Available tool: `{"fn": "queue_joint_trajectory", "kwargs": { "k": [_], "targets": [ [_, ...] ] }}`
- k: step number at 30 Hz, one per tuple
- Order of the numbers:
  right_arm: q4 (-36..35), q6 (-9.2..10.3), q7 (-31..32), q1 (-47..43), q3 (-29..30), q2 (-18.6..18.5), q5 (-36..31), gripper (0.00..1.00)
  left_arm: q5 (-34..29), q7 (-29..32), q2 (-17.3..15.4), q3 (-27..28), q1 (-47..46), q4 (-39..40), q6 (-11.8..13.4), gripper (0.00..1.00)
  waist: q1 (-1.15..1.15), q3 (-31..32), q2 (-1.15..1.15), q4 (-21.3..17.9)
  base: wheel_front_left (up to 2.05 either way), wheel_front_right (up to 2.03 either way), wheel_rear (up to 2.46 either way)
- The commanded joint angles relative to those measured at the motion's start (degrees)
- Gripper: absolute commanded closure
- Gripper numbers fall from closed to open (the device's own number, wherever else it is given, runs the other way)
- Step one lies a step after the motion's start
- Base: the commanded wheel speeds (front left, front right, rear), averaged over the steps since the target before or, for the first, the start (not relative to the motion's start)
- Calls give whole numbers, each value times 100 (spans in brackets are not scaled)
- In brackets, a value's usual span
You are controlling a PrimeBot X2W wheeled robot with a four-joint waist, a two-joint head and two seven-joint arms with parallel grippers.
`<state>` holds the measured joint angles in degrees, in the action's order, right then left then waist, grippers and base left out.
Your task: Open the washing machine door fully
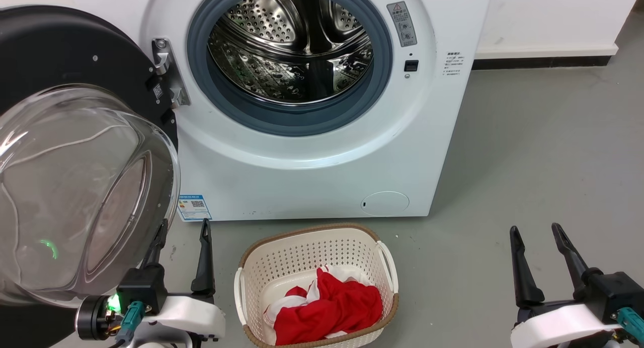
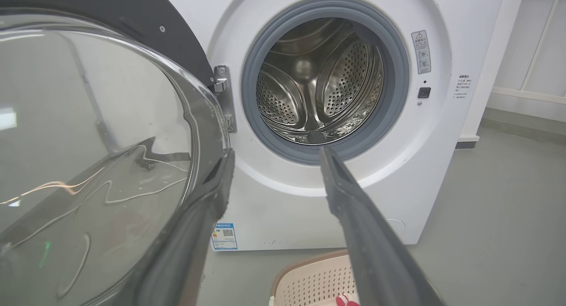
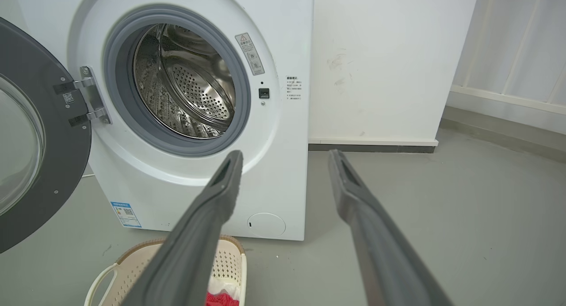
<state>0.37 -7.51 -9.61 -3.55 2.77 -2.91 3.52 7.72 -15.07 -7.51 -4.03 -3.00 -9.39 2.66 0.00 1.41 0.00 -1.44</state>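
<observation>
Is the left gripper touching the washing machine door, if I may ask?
Cannot tell. In head and left wrist views one finger of the left gripper overlaps the glass rim of the washing machine door, with neither contact nor gap plain.

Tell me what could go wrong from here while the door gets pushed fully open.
The left claw sits open right beside the glass bowl of the washing machine door; a careless sweep might scrape it. The basket lies close to that claw and may get bumped.
</observation>
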Motion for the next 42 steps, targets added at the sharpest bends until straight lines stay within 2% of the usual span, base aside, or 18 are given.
{"fn": "queue_joint_trajectory", "kwargs": {
  "k": [1,11,12,14,26,42],
  "targets": [
    [14,3,-27,9,-8,8,9,0,-21,-14,13,8,-78,-7,-18,0,0,1,0,4,0,0,0],
    [48,3,-39,17,1,8,38,0,-22,-14,53,51,-6,1,-31,0,0,-8,0,25,0,0,0],
    [58,0,-19,-4,2,0,34,100,-1,2,56,56,11,-19,-18,100,0,-7,0,26,0,0,0],
    [151,0,-6,-29,-4,2,82,100,41,30,81,72,47,-118,-23,100,0,-8,0,27,0,0,0],
    [341,0,233,143,25,-26,1564,100,1413,402,143,255,-41,-191,-184,100,0,-22,0,39,0,0,0],
    [560,1,508,341,69,-50,3190,100,2958,766,210,411,-94,-224,-370,100,0,-42,0,53,0,0,0]
  ]
}}
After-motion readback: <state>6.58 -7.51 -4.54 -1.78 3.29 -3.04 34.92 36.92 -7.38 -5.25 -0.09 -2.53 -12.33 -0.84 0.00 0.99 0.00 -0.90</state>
